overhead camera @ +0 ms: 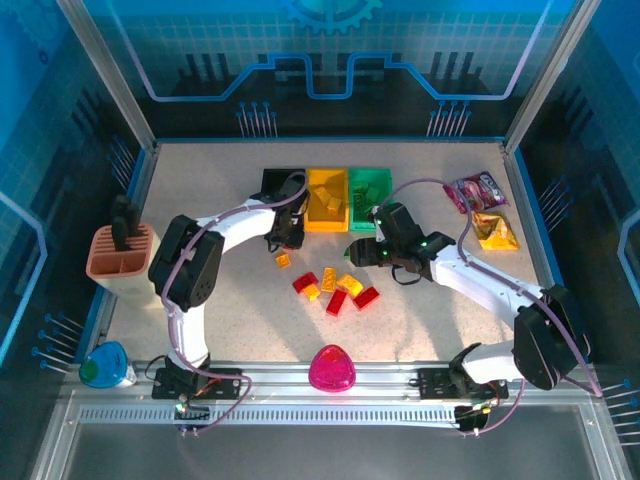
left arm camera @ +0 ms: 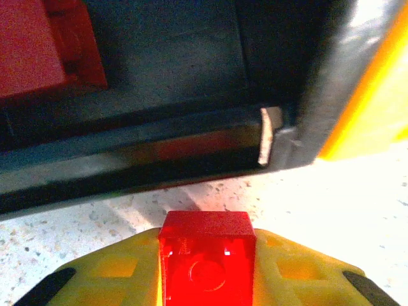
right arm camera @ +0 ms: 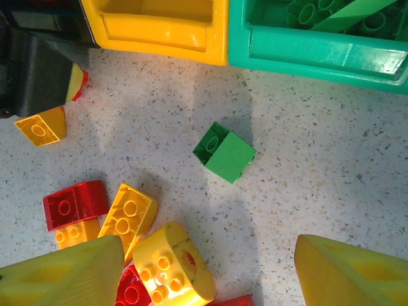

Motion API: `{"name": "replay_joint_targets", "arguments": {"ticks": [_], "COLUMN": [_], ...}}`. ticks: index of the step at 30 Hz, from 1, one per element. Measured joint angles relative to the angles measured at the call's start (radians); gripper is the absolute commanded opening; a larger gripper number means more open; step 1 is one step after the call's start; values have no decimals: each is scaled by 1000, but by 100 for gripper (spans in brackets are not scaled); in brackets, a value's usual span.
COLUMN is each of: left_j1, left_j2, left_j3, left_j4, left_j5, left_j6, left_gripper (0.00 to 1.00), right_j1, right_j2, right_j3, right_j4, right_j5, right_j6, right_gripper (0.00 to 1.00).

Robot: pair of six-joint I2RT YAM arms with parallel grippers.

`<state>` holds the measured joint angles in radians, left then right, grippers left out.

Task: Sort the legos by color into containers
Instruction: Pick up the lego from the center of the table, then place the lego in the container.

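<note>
Red plastic first: a red lego (left arm camera: 207,271) is clamped between the yellow fingers (left arm camera: 108,274) of the L gripper (left arm camera: 207,241), pads tight on both its sides, w/ the speckled table (left arm camera: 331,204) beyond. Take the yellow bin (overhead camera: 311,200) as marker. Seen from above, the L gripper (overhead camera: 290,238) hangs off its near-left corner, right in front of the black bin (overhead camera: 272,180). That bin butts against the yellow bin's left side and has another red brick (left arm camera: 38,51) lying inside. The green bin (overhead camera: 370,174) touches the yellow bin's right side & has green pieces (right arm camera: 306,13) in it. The R gripper (right arm camera: 209,247) sits near-right of the yellow bin, fingers spread wide, nothing between them. A lone green lego (right arm camera: 224,152) lies on the table just in front of the yellow bin's right corner, apart from both bins. The other loose legos (overhead camera: 335,288), red & yellow mixed, lie clustered straight in front of the yellow bin, toward the arm bases. One small yellow wedge (overhead camera: 283,260) lies near-left of it, close by the L gripper. A pink dome (overhead camera: 332,368) sits well in front of the yellow bin at the table's near edge. Snack packets (overhead camera: 480,192) lie well to its right, and a terracotta holder (overhead camera: 120,258) well to its left.
</note>
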<state>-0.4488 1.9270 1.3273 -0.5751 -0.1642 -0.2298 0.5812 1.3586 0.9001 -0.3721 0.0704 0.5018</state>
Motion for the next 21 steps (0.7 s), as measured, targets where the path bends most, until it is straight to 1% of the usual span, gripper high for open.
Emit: {"name": "replay_joint_targets", "arguments": {"ticks": [5,8,12,16,17,18,19,20,21], "left_j1": [2,13,59,101,109,116,121,125,127], "left_j2": [-132,-181,-177,-124,-98,-73,-47,-21,-6], "left_j3": [-4,20,69,161,196,229,262,294,314], "left_j4": [-11,-15,-14,-25,-26,-29,-34,-37,-39], "left_j5": [4,4,9,9,9,8,9,10,13], "left_j6": [0,-5,-15,-26,-26,-27,-33,-32,-33], "left_gripper": [29,28,28,29,34,47,66,74,76], "right_j1": [0,0,0,0,0,0,0,0,0], "right_j2": [0,0,-2,-9,-15,-23,-33,-44,-54], "right_j3": [0,-3,-31,-61,-65,-69,-70,-70,-70], "right_j4": [0,8,35,36,35,33,30,29,30], "right_j5": [0,-1,-6,-7,-7,-5,-3,-1,-1], "right_j6": [1,8,19,23,23,23,23,23,23], "right_gripper": [70,69,69,69,69,69,69,69,69]}}
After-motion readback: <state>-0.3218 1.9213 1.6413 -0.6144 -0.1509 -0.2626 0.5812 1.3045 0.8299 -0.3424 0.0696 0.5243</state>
